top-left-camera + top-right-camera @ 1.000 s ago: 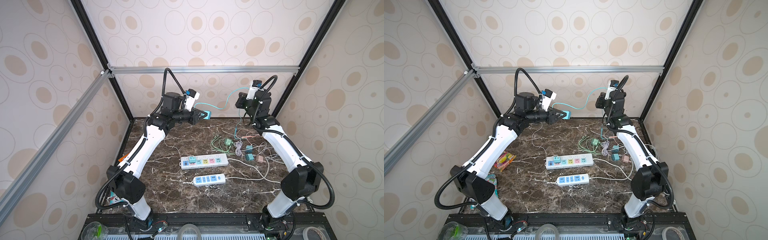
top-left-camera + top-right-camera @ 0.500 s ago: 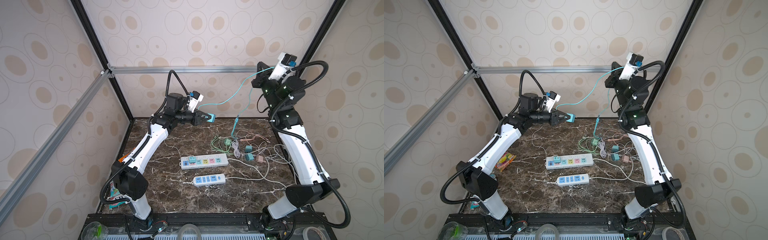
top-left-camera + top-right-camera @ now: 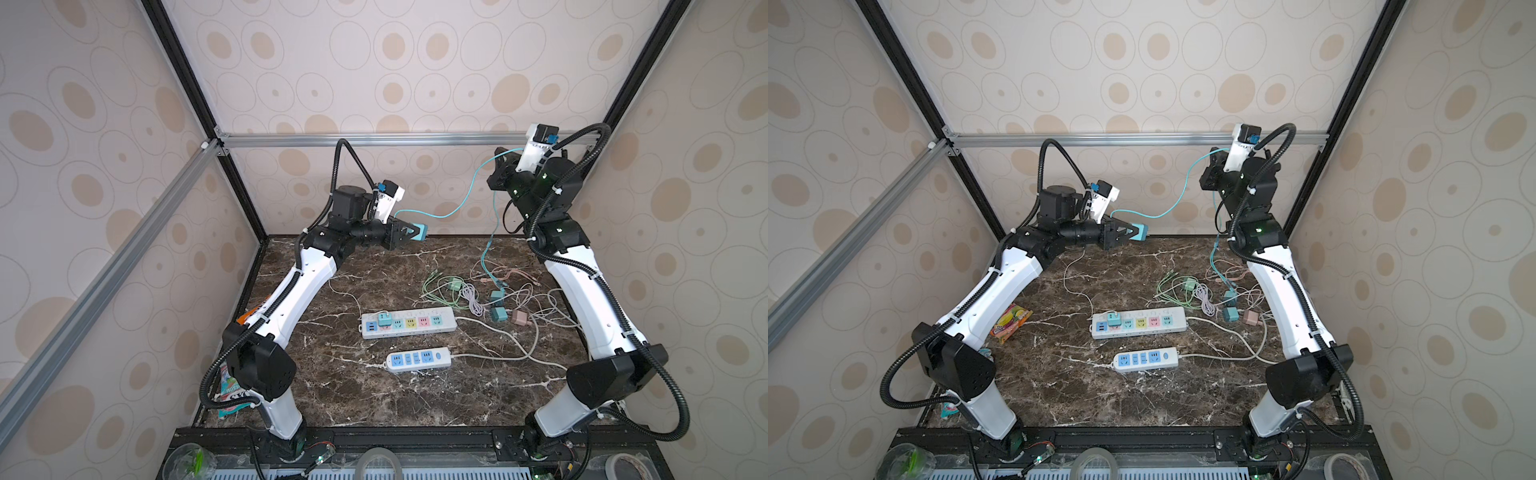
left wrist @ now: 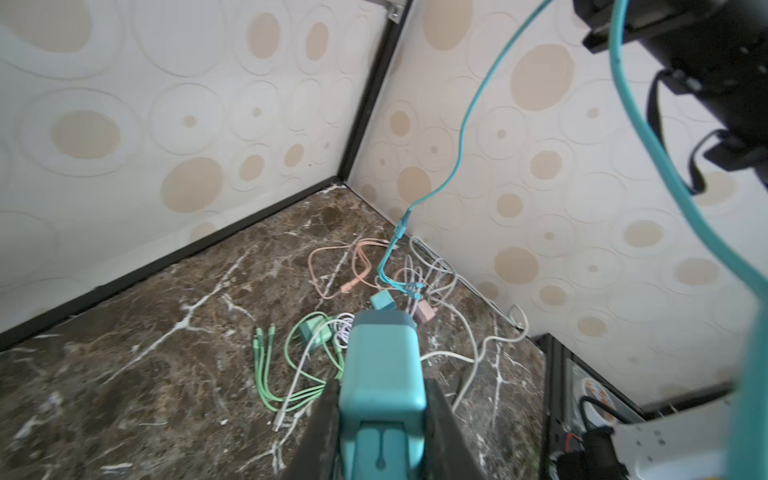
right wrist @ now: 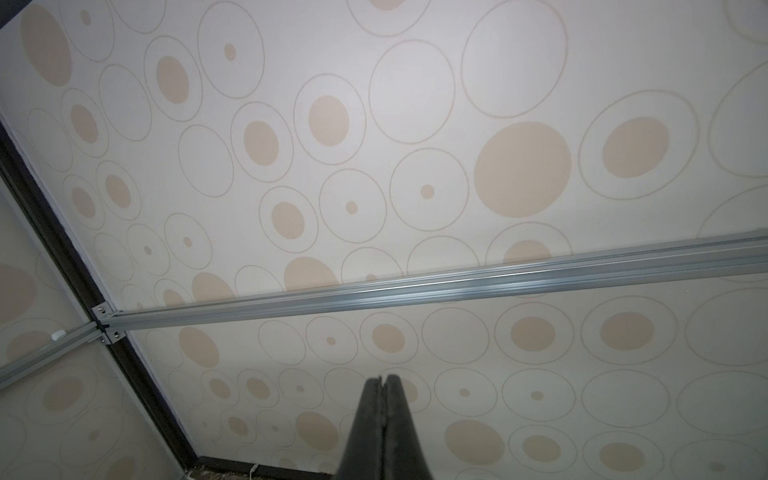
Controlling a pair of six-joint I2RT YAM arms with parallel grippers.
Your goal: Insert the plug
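Observation:
My left gripper (image 3: 409, 232) (image 3: 1129, 232) (image 4: 382, 386) is shut on a teal plug (image 3: 419, 231) (image 3: 1140, 232) (image 4: 382, 365), held level above the back of the marble table. Its teal cable (image 3: 461, 205) (image 3: 1173, 208) (image 4: 457, 137) climbs to my raised right gripper (image 3: 500, 156) (image 3: 1213, 154) (image 5: 381, 378), then hangs down to the table. The right fingertips are pressed together and point up at the wall. Where they pinch the cable is hidden. A multicoloured power strip (image 3: 409, 323) (image 3: 1139, 322) lies mid-table with one teal plug in it.
A smaller white strip with blue sockets (image 3: 419, 359) (image 3: 1146, 358) lies nearer the front. A tangle of green, pink and white cables with adapters (image 3: 490, 299) (image 4: 332, 332) sits at the back right. A snack packet (image 3: 1011, 322) lies by the left arm. An aluminium bar (image 3: 374, 139) crosses the back wall.
The right arm swung up high, lifting the teal cable off the table, then came back a little toward the middle. The left gripper with the plug edged slightly right.

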